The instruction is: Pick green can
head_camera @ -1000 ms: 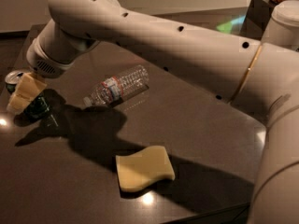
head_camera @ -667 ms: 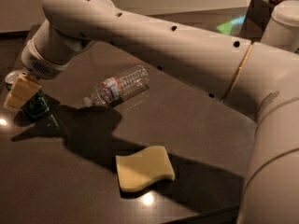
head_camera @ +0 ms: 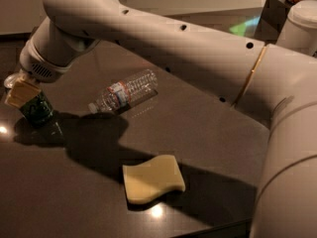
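The green can (head_camera: 36, 109) is at the far left of the dark table (head_camera: 208, 133), with its silver top (head_camera: 11, 80) pointing up and left. My gripper (head_camera: 22, 93) is at the can's upper part. One pale yellow finger pad (head_camera: 20, 91) lies across the can's front and the other is hidden behind it. The gripper is still closing on the can. The can's lower body shows below the pad, with its shadow beside it on the table.
A clear plastic water bottle (head_camera: 126, 90) lies on its side right of the can. A yellow sponge (head_camera: 152, 178) lies nearer the front. My white arm (head_camera: 198, 48) spans the upper view. A dark box (head_camera: 275, 14) stands at the back right.
My gripper has moved left and closed in over the can's top. The can stands as it did before. The bottle and sponge have not moved.
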Controlling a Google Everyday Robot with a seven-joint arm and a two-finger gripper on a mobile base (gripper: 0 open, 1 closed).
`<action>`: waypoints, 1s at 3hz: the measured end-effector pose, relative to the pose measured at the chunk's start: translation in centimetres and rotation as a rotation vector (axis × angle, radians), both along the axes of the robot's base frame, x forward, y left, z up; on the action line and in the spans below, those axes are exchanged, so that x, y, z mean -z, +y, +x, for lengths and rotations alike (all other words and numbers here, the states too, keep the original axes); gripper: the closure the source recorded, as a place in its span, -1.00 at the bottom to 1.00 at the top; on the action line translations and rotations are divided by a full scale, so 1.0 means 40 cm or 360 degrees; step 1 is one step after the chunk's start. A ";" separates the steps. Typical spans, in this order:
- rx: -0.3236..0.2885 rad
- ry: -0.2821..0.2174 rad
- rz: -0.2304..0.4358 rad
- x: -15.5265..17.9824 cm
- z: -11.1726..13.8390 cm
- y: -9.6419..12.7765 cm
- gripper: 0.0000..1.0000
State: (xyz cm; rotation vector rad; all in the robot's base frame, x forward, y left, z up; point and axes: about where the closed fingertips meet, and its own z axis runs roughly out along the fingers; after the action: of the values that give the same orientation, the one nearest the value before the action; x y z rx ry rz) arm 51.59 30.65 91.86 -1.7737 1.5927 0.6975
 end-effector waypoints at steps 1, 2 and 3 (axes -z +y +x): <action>-0.0036 -0.0034 0.0040 -0.065 0.005 -0.028 0.79; -0.0103 -0.0077 0.0092 -0.158 0.013 -0.066 1.00; -0.0167 -0.0113 0.0129 -0.232 0.021 -0.095 1.00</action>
State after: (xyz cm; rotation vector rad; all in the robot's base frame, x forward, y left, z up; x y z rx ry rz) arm 52.44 26.86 101.14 -1.8125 1.4136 0.7297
